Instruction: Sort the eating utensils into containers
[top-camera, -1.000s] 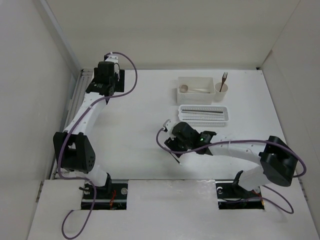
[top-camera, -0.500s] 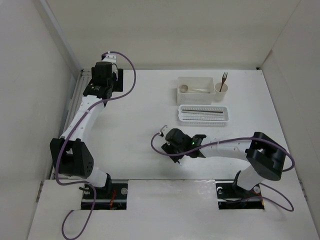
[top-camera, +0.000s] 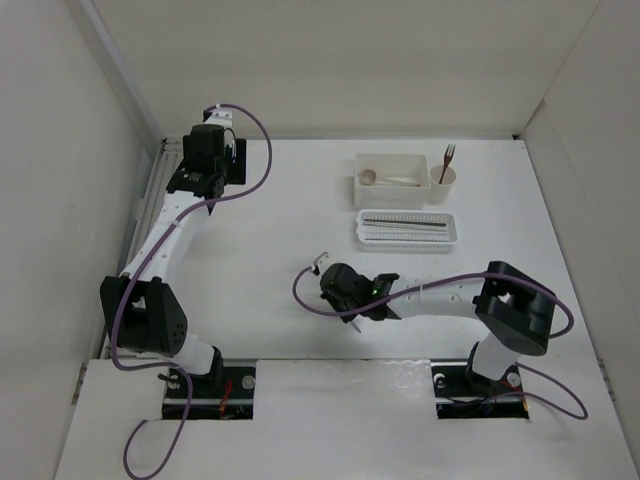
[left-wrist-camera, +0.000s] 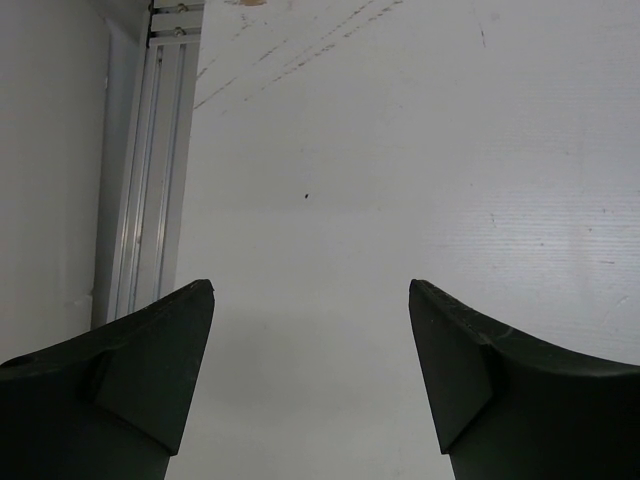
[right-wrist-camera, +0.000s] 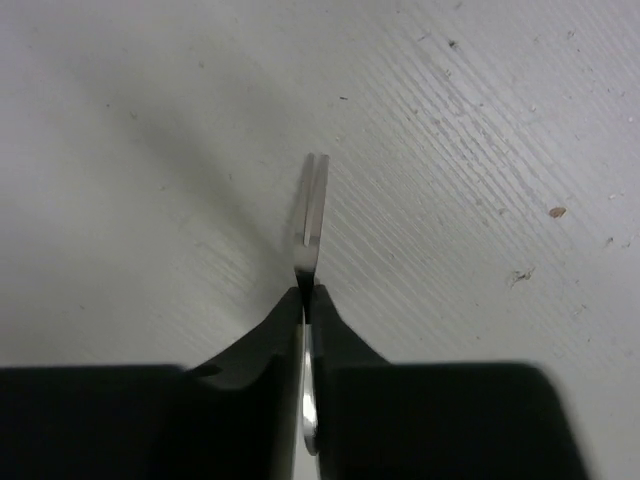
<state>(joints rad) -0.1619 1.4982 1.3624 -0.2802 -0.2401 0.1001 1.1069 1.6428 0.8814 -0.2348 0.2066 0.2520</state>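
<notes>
My right gripper (right-wrist-camera: 307, 295) is shut on a small silver fork (right-wrist-camera: 314, 200); its tines stick out past the fingertips just above the white table. From above, this gripper (top-camera: 338, 290) sits about midway across, well short of the containers. A rectangular box (top-camera: 358, 186) at the back holds a beige spoon (top-camera: 375, 177). Beside it a small cream cup (top-camera: 443, 183) holds a brown fork (top-camera: 448, 157). A perforated basket tray (top-camera: 455, 232) holds dark chopsticks (top-camera: 405, 224). My left gripper (left-wrist-camera: 312, 290) is open over bare table at the far left (top-camera: 203, 170).
An aluminium rail (left-wrist-camera: 140, 180) runs along the table's left edge beside my left gripper. White walls close in the table on the left, back and right. A purple cable (top-camera: 305, 300) loops out beside the right wrist.
My right gripper has closed on the silver fork while the arm slid left and toward the near edge. The left arm shifted slightly, then held still.
</notes>
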